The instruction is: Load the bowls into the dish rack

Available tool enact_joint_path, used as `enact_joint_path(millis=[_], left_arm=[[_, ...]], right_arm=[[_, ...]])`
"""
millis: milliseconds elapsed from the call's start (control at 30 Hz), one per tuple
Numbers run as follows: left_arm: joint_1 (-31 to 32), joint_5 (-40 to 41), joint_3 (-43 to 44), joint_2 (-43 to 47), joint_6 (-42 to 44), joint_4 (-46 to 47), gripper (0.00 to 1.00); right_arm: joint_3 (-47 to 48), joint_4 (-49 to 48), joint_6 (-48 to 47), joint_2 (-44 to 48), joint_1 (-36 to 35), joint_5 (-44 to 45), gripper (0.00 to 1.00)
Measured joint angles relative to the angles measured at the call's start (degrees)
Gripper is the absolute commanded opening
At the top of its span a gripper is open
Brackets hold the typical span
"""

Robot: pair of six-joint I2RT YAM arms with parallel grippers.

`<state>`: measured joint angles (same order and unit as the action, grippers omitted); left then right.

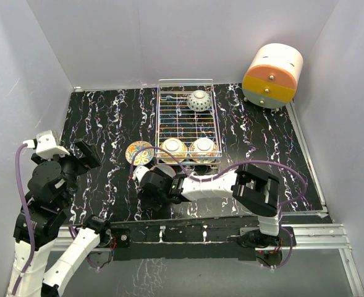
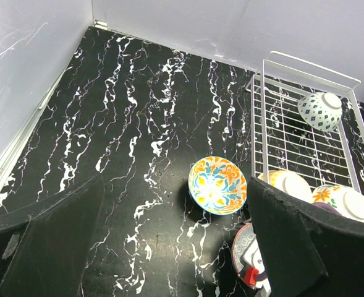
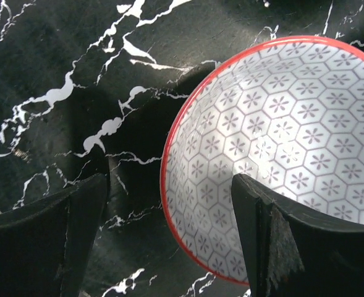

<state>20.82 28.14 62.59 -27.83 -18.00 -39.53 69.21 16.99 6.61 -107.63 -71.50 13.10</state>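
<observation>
From above, the dish rack (image 1: 188, 124) lies lengthways away from the arms, with three bowls (image 1: 173, 148) inside. The left wrist shows the left fingers (image 2: 52, 235) apart and, beyond them, an orange bowl (image 2: 217, 185) mouth-up on the bench (image 2: 138, 124) beside the rack. Only the right wrist shows the right fingers (image 3: 76, 235) apart, astride the rim of a red-rimmed bowl (image 3: 280, 136), also mouth-up.

Robot test cell of a lab type. Closed in on three sides by plain pale panels (image 1: 188, 37). Floored with a black marble-print tabletop (image 1: 101, 124). Fitted along the near edge with a metal rail (image 1: 321, 230), carrying a left arm (image 1: 49, 185) and a right arm (image 1: 212, 184), both trailing exposed purple cables (image 1: 18, 179). Furnished with staged household props: a wire dish rack (image 1: 169, 117), painted bowls (image 1: 198, 100), a toy-like drawer cabinet (image 1: 272, 75).
</observation>
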Motion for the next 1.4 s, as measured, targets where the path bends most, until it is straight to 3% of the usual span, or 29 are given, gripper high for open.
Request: enact_joint_path(millis=[100,167,300,633,833,1067,1400], left_arm=[[0.0,0.2,0.0,0.1,0.0,0.0,0.97],[0.0,0.3,0.0,0.2,0.0,0.0,0.97],[0.0,0.4,-0.1,0.2,0.0,0.0,0.97],[0.0,0.8,-0.9,0.2,0.3,0.0,0.97],[0.0,0.8,-1.3,0.3,0.3,0.0,0.97],[0.0,1.1,-1.3,0.3,0.4,0.1,0.97],[0.0,1.3,-1.3,0.4,0.4,0.1,0.97]], right_arm=[[0.0,-1.6,-0.9,-1.3,0.0,1.9,0.83],[0.0,-3.0,-1.7,-1.6,0.0,2.9,0.7],[0.8,-4.4,-3.3,-2.8,0.0,4.9,0.57],[1.2,-5.1,-4.2,-3.4,0.0,6.4,0.36],[1.2,-5.0,-4.9,-3.3,-0.1,6.9,0.1],[1.5,-4.8,-5.0,-0.6,0.5,2.1,0.08],[1.4,-2.1,-1.3,13.9,2.8,-21.8,0.08]])
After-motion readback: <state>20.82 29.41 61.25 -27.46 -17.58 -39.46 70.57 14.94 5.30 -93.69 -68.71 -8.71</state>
